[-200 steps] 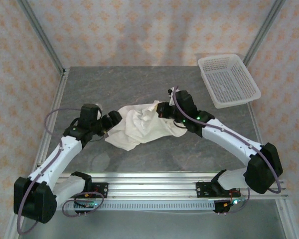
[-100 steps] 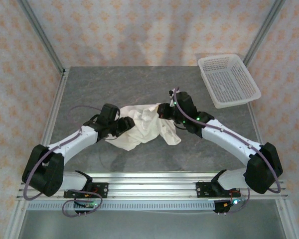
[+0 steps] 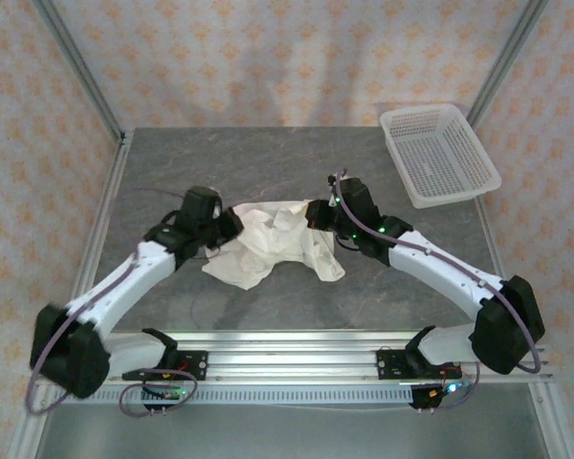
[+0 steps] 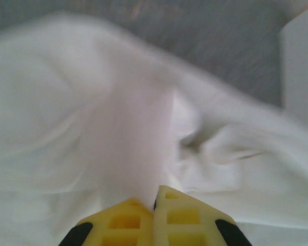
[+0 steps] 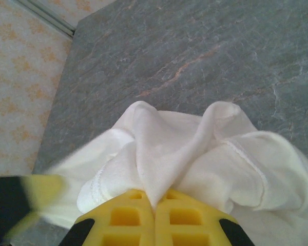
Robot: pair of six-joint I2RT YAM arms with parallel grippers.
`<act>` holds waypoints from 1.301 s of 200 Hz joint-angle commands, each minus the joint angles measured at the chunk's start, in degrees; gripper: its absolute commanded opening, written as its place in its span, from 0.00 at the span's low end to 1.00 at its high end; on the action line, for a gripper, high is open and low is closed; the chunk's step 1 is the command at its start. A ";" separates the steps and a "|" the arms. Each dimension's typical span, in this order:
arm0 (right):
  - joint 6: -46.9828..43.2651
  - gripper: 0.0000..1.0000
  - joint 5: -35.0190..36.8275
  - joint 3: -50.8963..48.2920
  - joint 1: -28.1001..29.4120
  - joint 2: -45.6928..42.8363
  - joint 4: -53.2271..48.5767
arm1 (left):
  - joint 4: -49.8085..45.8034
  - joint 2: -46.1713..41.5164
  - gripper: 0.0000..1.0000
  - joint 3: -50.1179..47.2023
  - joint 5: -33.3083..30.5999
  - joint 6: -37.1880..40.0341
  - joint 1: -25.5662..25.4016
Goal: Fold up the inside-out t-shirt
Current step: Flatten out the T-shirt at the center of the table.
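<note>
On the left of the overhead view, the left arm, white shells and black joints, curves in from the lower left corner. The left gripper (image 3: 224, 226) meets the left edge of the t-shirt (image 3: 268, 247). Its wrist camera gives the close look: two yellow, waffle-pocketed fingers (image 4: 120, 224) pressed together at bottom centre. A soft, blurred ridge of white cloth rises straight from the seam between them, so it is pinching fabric.

Centre frame, the shirt sits as a crumpled white heap in the middle of the table (image 3: 268, 163), a grey slab veined like stone. It is thin, limp cotton, all creases and shallow valleys. One pointed flap spills toward the lower left and a rounded lobe droops lower right.

At the heap's upper right edge sits the right gripper (image 3: 314, 212). In its wrist view the yellow fingers are clamped tight on a peaked fold. The cloth fans up into two soft humps, and a stitched hem curls along the right side.

Far upper right, well apart from the shirt, rests the basket (image 3: 440, 153), rectangular white plastic mesh. Along the bottom runs the ribbed aluminium rail (image 3: 287, 346).
</note>
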 commanded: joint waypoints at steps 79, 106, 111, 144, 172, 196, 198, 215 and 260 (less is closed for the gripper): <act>-9.79 0.44 -3.15 3.22 6.13 6.04 2.22 | -22.88 -15.17 0.00 -1.29 -41.94 5.22 2.36; -9.39 0.46 4.43 -1.43 2.54 6.91 4.47 | -22.75 -14.82 0.00 -3.75 -40.16 4.42 5.83; -10.30 0.46 5.10 -1.49 2.60 8.11 3.81 | -22.66 -15.00 0.00 -4.05 -39.83 4.37 6.65; -12.23 0.51 -0.18 0.76 4.19 18.73 1.66 | -22.36 -16.66 0.00 -4.88 -37.74 5.14 9.98; -9.90 0.61 -8.18 1.89 5.68 25.42 6.03 | -21.43 -16.70 0.00 -5.27 -36.20 5.42 10.48; -9.04 0.11 -7.89 1.53 5.60 24.72 8.80 | -21.31 -16.34 0.00 -4.83 -34.45 5.38 10.83; -9.07 0.06 -7.10 1.52 5.60 24.06 8.59 | -21.36 -16.34 0.00 -4.64 -34.35 5.41 10.90; -10.25 0.00 -1.59 1.23 4.93 17.16 5.08 | -22.66 -16.72 0.00 -0.83 -34.18 6.63 11.58; -17.27 0.00 10.26 9.00 -0.36 -12.50 -12.22 | -24.97 -16.51 0.00 24.91 -37.35 12.54 12.69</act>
